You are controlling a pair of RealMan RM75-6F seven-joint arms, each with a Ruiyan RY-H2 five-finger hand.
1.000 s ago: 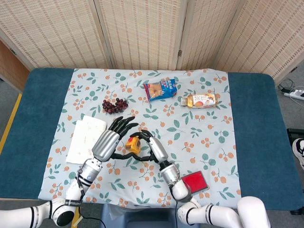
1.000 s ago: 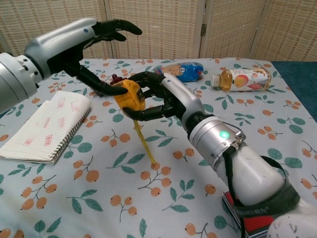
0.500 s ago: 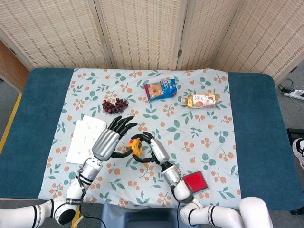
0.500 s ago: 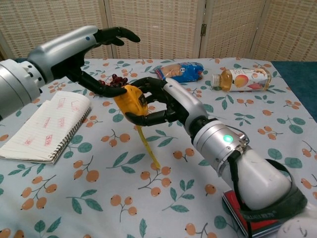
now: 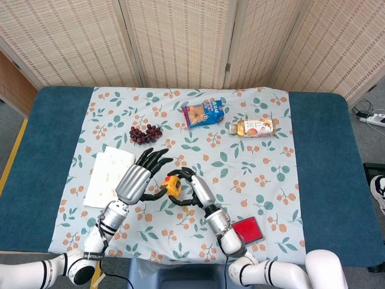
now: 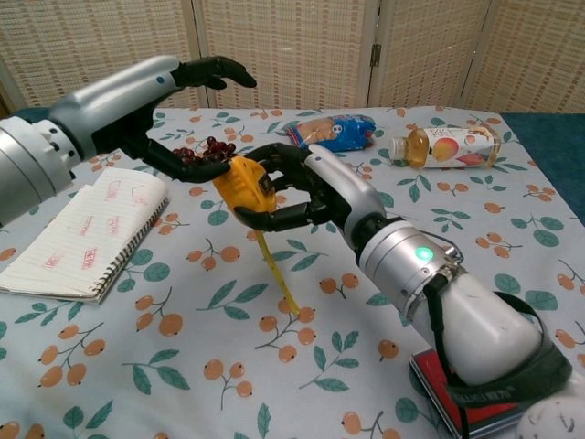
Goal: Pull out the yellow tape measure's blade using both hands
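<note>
The yellow tape measure (image 6: 247, 187) is off the table, gripped by my right hand (image 6: 306, 187) with fingers wrapped around its case. A short length of yellow blade (image 6: 277, 279) hangs from the case down to the tablecloth. My left hand (image 6: 155, 101) is just left of the case, its thumb touching the case's left side and its other fingers spread well above it, holding nothing. In the head view the tape measure (image 5: 173, 185) sits between the left hand (image 5: 139, 177) and the right hand (image 5: 195, 189) near the table's front.
A notebook (image 6: 82, 233) lies at the left and dark grapes (image 6: 196, 153) behind the hands. A snack bag (image 6: 334, 131) and a juice bottle (image 6: 441, 144) lie further back. A red box (image 5: 246, 229) sits by my right forearm at the front edge.
The right hand has shifted the case slightly right and lower. The left hand stayed beside it with its thumb on the case. The hanging blade looks about the same length.
</note>
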